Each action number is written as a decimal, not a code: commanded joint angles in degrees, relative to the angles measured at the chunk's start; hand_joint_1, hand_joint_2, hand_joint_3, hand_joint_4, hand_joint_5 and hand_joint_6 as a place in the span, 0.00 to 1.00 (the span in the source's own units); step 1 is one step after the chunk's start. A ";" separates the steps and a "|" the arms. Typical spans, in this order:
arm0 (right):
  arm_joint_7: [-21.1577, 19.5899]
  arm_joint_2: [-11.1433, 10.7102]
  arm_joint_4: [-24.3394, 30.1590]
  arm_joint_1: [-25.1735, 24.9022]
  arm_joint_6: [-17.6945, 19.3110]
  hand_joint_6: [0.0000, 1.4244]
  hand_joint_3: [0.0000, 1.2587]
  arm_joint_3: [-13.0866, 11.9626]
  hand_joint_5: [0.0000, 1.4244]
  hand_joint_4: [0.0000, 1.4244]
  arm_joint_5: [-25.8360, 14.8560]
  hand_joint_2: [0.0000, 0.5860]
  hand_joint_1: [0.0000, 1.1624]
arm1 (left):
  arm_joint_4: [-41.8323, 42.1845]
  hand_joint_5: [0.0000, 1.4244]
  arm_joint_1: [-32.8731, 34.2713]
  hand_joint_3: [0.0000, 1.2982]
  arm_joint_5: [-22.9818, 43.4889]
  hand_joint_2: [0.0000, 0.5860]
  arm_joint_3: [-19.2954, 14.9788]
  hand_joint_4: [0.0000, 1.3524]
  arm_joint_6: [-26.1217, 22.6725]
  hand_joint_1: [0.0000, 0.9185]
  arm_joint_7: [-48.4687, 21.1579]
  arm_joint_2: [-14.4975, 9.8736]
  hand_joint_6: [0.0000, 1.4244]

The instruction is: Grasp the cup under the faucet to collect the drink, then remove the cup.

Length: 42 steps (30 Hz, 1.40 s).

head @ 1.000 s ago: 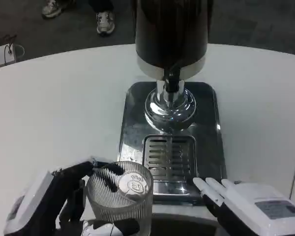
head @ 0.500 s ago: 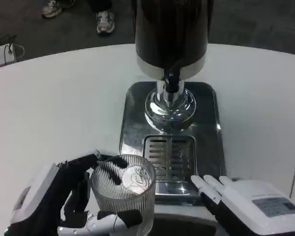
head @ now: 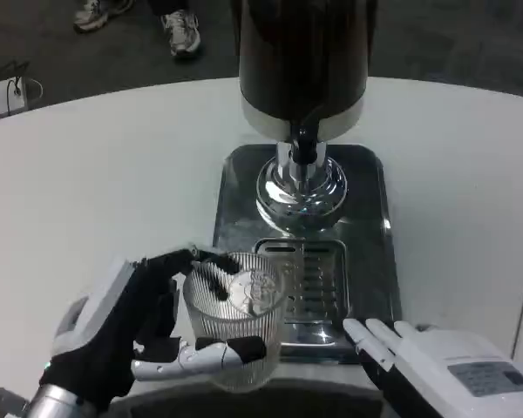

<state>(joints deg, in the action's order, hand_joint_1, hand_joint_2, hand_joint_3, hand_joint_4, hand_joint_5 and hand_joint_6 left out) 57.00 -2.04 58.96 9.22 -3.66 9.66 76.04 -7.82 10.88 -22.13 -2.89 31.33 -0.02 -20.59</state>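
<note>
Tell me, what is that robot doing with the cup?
The robot's left hand holds a clear ribbed cup at the near left corner of the shiny drip tray of a drink dispenser. The cup is not yet under the faucet, which sits farther back. It looks empty, though that is hard to tell. The right hand hovers nearby above the table, holding nothing.

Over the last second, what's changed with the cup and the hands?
The left hand, gripping the ribbed glass cup, carried it up the picture and rightward, so it now overlaps the drip grate. The right hand and the dispenser stayed put.
</note>
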 commanded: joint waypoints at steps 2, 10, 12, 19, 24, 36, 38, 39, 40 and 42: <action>-0.20 1.00 0.78 0.33 0.58 0.00 0.00 0.34 0.00 0.00 0.44 0.80 0.46 | -6.62 0.93 6.22 0.77 -2.22 0.00 0.86 0.84 1.27 0.63 4.18 -0.61 1.00; 0.24 2.41 0.55 -0.03 0.83 0.00 0.00 1.66 0.00 0.00 1.44 0.80 0.46 | -18.21 0.93 15.72 0.77 -5.29 0.00 3.20 0.84 2.68 0.63 9.25 -1.64 1.00; 0.58 2.43 0.86 0.03 0.85 0.00 0.00 1.52 0.00 0.00 1.41 0.80 0.46 | -21.26 0.93 18.52 0.77 -6.02 0.00 4.13 0.84 2.52 0.63 10.37 -1.39 1.00; 1.13 2.21 1.04 0.05 0.85 0.00 0.00 0.51 0.00 0.00 0.55 0.80 0.46 | -29.83 0.93 25.94 0.77 -8.42 0.00 8.02 0.84 1.73 0.63 14.36 -0.10 1.00; 1.10 1.84 1.04 0.14 0.97 0.00 0.00 -0.80 0.00 0.00 -0.92 0.80 0.46 | -34.21 0.93 29.66 0.77 -10.00 0.00 11.04 0.84 1.28 0.63 16.34 0.94 1.00; 0.40 -0.14 1.04 1.14 2.08 0.00 0.00 -7.83 0.00 0.00 -7.81 0.80 0.46 | -33.56 0.84 32.95 0.68 -13.34 0.00 16.37 0.71 -3.91 0.55 16.96 1.60 1.00; 0.32 -0.45 1.04 1.34 2.32 0.00 0.00 -8.87 0.00 0.00 -9.01 0.80 0.46 | -32.51 0.79 32.73 0.64 -13.49 0.00 16.69 0.63 -5.32 0.50 16.81 1.49 0.99; 0.26 -0.54 1.04 1.48 2.45 0.00 0.00 -9.34 0.00 0.00 -9.53 0.80 0.46 | -32.01 0.78 32.56 0.62 -13.46 0.00 16.81 0.60 -5.85 0.47 16.85 1.43 0.98; 0.23 -0.60 1.04 1.57 2.56 0.00 0.00 -9.68 0.00 0.00 -9.90 0.80 0.46 | -31.39 0.77 32.36 0.60 -13.51 0.00 16.96 0.55 -6.45 0.44 16.78 1.36 0.98; -0.02 -0.50 1.04 2.12 2.85 0.00 0.00 -10.44 0.00 0.00 -10.83 0.80 0.46 | -30.39 0.74 32.02 0.57 -13.47 0.00 17.34 0.49 -7.41 0.34 16.65 1.19 0.98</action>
<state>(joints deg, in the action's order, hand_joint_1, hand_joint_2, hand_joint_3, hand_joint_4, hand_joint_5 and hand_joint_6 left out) 57.48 -2.63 59.18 10.27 -1.84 -0.05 66.49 -39.69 43.61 -34.74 13.84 25.21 17.20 -18.97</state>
